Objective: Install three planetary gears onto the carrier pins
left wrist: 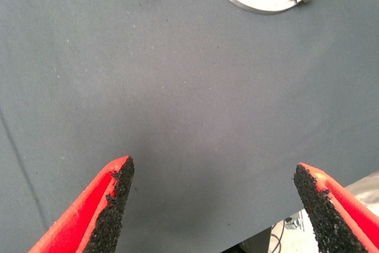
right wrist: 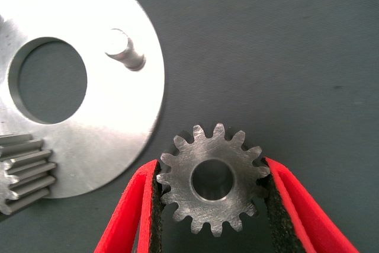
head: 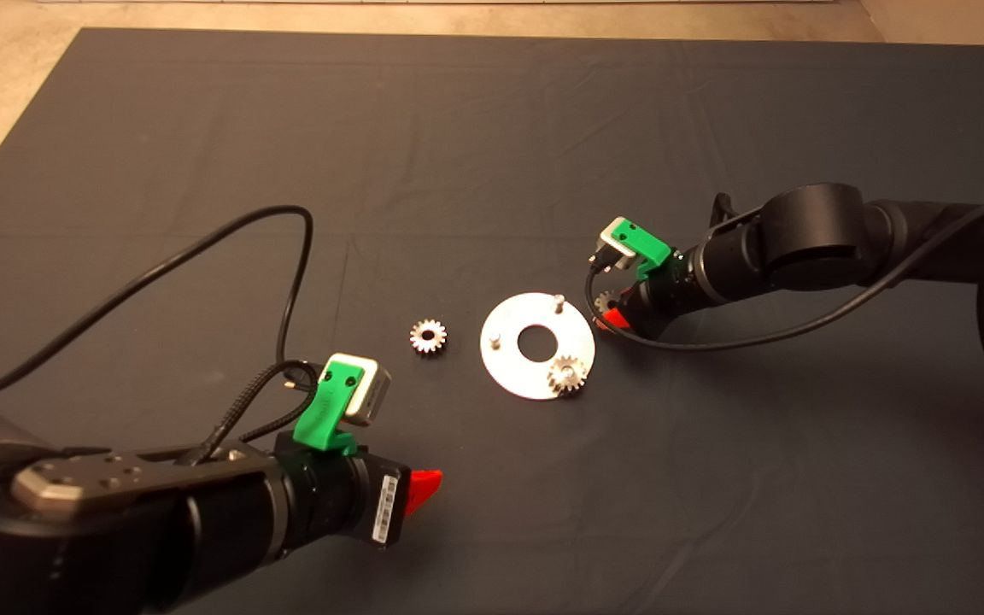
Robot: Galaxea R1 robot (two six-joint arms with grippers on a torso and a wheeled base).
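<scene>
Gripper by gripper, from the mat's left side: our left gripper (left wrist: pixel 213 205) waited raised near the mat's near-left corner, its fingers spread wide over bare mat (head: pixel 492 128) and holding nothing. Just left of the disc (head: pixel 505 369), one loose gear (head: pixel 428 336) lay flat on the mat. On the disc, one gear (head: pixel 567 374) already sat at the near rim, while two carrier pins (head: pixel 558 301) stood bare. At the disc's right rim our right gripper (right wrist: pixel 213 205) was clamped on a second gear (right wrist: pixel 212 179), bore facing up, beside the disc and not yet over a pin. We judged the second install to be under way; next we would need to centre that bore over the nearest bare pin and lower it squarely. Open mat lay all round, well clear of its edges.
</scene>
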